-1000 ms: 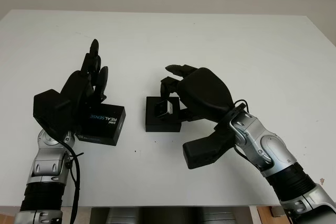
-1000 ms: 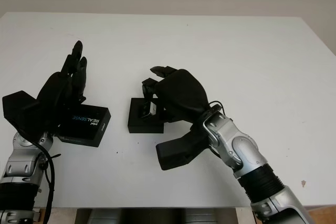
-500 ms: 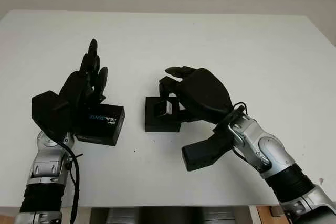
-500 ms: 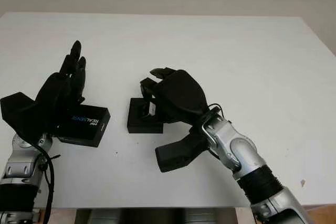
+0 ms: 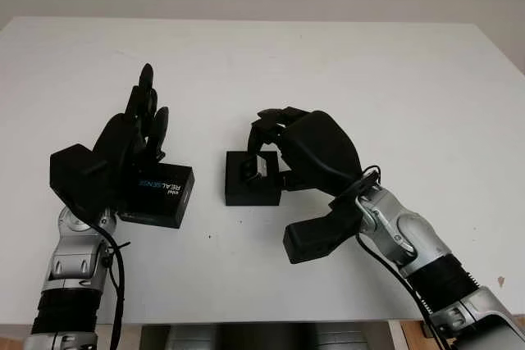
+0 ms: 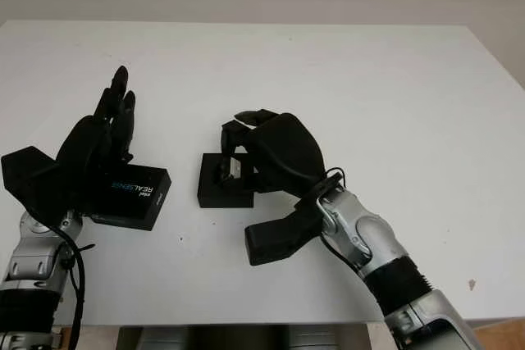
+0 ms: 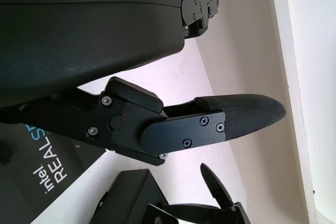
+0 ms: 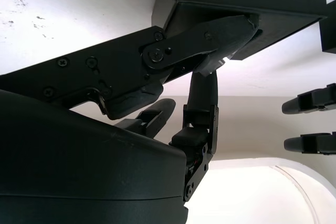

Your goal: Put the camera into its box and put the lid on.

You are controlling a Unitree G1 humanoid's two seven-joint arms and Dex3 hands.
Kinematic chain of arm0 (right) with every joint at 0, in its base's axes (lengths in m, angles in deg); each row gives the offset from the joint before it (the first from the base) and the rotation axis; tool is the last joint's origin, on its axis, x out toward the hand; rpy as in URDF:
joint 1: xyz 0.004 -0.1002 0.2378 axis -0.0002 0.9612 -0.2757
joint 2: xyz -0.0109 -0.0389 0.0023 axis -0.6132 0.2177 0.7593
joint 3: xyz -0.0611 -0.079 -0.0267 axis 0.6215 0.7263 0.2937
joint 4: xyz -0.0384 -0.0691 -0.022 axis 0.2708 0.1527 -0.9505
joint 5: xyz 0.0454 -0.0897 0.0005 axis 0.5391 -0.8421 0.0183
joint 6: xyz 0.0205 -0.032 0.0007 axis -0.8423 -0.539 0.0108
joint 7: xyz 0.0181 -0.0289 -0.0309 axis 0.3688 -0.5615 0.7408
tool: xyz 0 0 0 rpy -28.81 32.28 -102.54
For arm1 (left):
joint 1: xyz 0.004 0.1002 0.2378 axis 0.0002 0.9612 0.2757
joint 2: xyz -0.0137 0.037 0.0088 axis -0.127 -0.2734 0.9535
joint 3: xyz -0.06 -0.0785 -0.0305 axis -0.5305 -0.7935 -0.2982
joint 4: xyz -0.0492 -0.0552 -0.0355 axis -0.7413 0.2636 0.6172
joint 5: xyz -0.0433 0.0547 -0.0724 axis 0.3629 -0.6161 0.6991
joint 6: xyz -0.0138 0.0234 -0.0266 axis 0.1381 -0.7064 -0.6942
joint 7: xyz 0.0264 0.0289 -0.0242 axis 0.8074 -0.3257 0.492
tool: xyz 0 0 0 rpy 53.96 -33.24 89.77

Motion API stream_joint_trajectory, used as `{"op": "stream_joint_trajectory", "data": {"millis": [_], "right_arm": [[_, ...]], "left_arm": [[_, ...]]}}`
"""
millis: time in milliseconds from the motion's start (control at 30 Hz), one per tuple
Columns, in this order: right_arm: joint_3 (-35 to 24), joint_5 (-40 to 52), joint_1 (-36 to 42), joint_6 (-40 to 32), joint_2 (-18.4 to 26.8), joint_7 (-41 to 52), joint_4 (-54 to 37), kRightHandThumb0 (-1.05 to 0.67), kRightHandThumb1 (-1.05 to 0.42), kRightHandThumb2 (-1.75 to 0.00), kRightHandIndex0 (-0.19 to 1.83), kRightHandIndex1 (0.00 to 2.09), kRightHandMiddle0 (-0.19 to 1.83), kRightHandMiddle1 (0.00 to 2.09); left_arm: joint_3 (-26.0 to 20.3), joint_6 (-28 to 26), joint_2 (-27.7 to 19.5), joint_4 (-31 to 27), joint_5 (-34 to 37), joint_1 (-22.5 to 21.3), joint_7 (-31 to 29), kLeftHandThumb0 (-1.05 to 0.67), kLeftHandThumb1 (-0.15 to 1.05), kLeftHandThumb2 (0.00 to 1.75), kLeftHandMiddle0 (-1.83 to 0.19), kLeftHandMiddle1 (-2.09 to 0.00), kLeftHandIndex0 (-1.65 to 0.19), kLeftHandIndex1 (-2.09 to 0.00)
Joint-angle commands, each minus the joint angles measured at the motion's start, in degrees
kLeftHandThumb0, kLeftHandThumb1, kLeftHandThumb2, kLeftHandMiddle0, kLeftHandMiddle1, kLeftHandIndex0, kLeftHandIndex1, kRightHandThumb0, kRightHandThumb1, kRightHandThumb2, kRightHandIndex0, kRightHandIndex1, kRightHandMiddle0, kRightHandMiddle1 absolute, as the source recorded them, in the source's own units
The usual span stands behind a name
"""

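The open black box (image 5: 251,193) sits at the middle of the white table (image 5: 377,79). My right hand (image 5: 267,138) hangs over it from the right, fingers curled down on the small silver camera (image 5: 262,165), which sits at the box's mouth. Part of the camera is hidden by the fingers. The black lid (image 5: 163,195), printed REALSENSE, lies flat to the left of the box. My left hand (image 5: 141,129) is over the lid's left end, open, fingers pointing away from me. The left wrist view shows the lid (image 7: 31,182) and the box (image 7: 128,195).
About a hand's width of bare table separates the lid and the box. The table's front edge (image 5: 246,321) runs close below both arms. Wide white surface lies behind and to the right of the hands.
My right hand has curled its fingers further down, and the camera sits a little lower in the box. The left hand and the lid have hardly moved.
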Motion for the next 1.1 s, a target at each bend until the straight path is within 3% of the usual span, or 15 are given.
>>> {"op": "stream_joint_trajectory", "data": {"millis": [0,600,1067], "right_arm": [[-1.0,1.3,-1.7,0.5,-0.5,-1.1,0.6,-0.43,-0.94,-0.05,0.54,0.27,0.56,1.44],[-3.6,7.3,-2.9,1.2,-1.0,-0.9,0.7,-0.43,-0.93,-0.05,0.4,0.53,0.58,1.28],[-5.7,14.0,-1.7,1.4,-2.5,5.3,-0.9,-0.42,-0.94,-0.06,0.31,0.68,0.55,1.38]], "left_arm": [[-0.2,0.6,0.1,-0.4,0.5,0.4,-0.2,-0.87,1.05,0.62,0.19,0.0,0.19,0.0],[-0.3,0.1,0.0,0.1,0.3,-0.3,0.0,-0.89,1.05,0.61,0.19,0.0,0.19,0.0],[-0.4,-0.3,-0.4,0.0,0.1,-0.4,-0.2,-0.89,1.05,0.61,0.19,0.0,0.19,0.0]]}}
